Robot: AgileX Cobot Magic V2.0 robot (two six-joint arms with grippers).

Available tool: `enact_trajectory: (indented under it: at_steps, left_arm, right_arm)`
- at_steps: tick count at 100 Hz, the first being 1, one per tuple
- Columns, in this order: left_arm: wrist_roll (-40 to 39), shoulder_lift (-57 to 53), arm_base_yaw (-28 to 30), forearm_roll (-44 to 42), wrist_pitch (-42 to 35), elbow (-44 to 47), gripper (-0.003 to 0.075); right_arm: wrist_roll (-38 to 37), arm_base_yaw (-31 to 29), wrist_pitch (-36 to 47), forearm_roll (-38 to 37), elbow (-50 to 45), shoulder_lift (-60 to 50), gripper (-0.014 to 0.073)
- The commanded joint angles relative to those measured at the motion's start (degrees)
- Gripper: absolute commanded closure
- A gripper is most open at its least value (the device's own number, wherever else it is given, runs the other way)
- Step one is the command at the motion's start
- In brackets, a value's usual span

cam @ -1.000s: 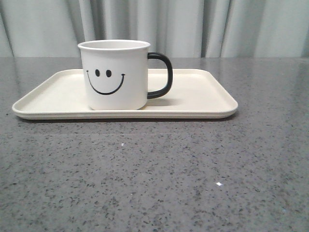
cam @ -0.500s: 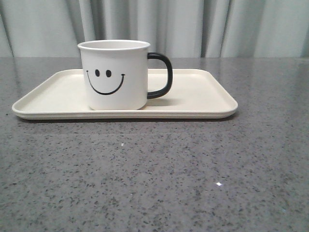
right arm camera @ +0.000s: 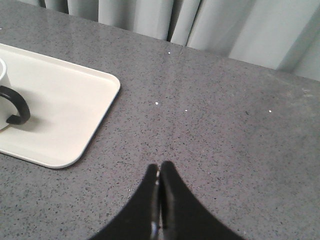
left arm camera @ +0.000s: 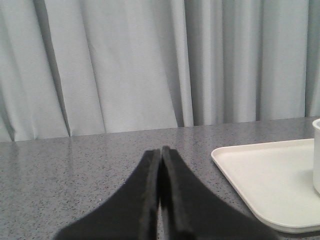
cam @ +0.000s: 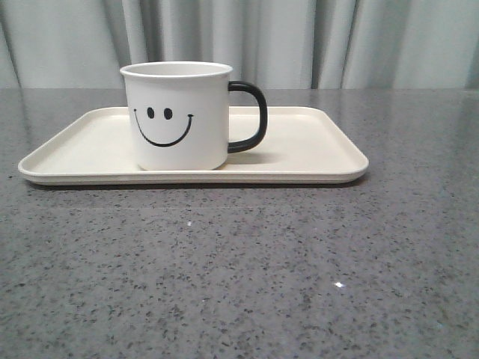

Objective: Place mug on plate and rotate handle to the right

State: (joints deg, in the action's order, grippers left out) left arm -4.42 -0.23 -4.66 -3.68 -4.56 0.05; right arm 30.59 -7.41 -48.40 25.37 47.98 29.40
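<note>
The white mug (cam: 178, 116) stands upright on the cream plate (cam: 314, 146), left of the plate's middle. Its black smiley face looks toward me, and its black handle (cam: 253, 116) sticks out to the right. The plate lies flat on the grey speckled bench (cam: 239, 262), long side running left to right, with a pale curtain (cam: 299, 41) hanging behind the far edge.

My left tool (left arm camera: 160, 155) sits over bare bench to the left of the plate, apart from it. Its two dark fingers are pressed together with nothing between them. From that wrist I see only the plate's left end (left arm camera: 265, 185) and a sliver of the mug's wall (left arm camera: 316, 155).

My right tool (right arm camera: 159, 170) sits over bare bench to the right of the plate, also apart from it. Its fingers are likewise pinched together and hold nothing. That wrist view catches the plate's right corner (right arm camera: 75, 110) and the handle's loop (right arm camera: 15, 105).
</note>
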Motion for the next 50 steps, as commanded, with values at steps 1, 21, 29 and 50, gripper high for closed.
enact_trajectory:
  at_steps: [1, 21, 29, 50]
  left_arm:
    - [-0.6, -1.7, 0.2, 0.2, -4.4, 0.4, 0.0740]
    - [-0.6, -1.7, 0.2, 0.2, -4.4, 0.4, 0.0740]
    - [-0.6, -1.7, 0.2, 0.2, -4.4, 0.4, 0.0740]
    - [-0.6, -1.7, 0.2, 0.2, -4.4, 0.4, 0.0740]
  right_arm:
    - [-0.1, -0.4, 3.9, 1.0, 1.3, 0.1, 0.0704]
    - [-0.1, -0.3, 3.9, 1.0, 1.3, 0.1, 0.0704]
    - [-0.1, -0.2, 3.9, 1.0, 1.3, -0.5, 0.0704]
    - [-0.1, 3.7, 4.1, 1.0, 0.6, -5.7, 0.0704]
